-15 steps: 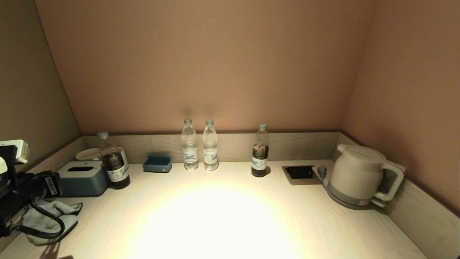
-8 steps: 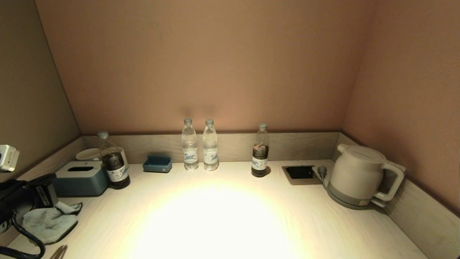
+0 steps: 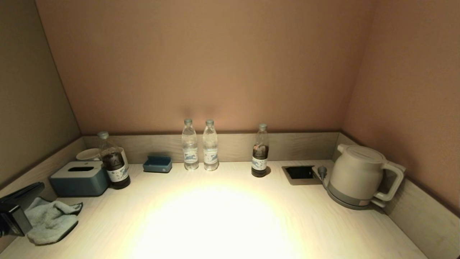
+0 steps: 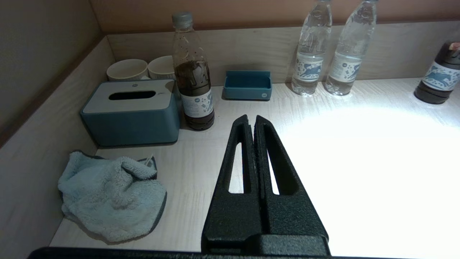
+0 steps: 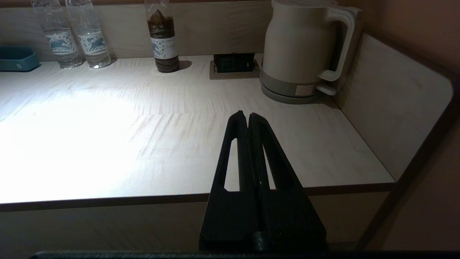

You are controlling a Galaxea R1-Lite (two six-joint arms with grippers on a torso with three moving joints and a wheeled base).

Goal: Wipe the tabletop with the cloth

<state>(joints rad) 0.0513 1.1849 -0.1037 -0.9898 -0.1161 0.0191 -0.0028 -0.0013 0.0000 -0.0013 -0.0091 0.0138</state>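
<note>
Your cloth (image 4: 109, 196) lies crumpled on the tabletop (image 4: 323, 162) just in front of the tissue box (image 4: 131, 111), off to one side of your left gripper (image 4: 251, 120), whose fingers are pressed together on nothing; beside that box stands a bottle (image 4: 193, 75) part full of dark liquid; your right gripper (image 5: 244, 117), fingers together too, hangs at the tabletop's front edge, well apart from the box.

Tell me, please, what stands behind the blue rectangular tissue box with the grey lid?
Behind the blue tissue box, two cream round cups stand side by side against the wooden back panel. Only their upper parts show; the box covers their bases.
</note>
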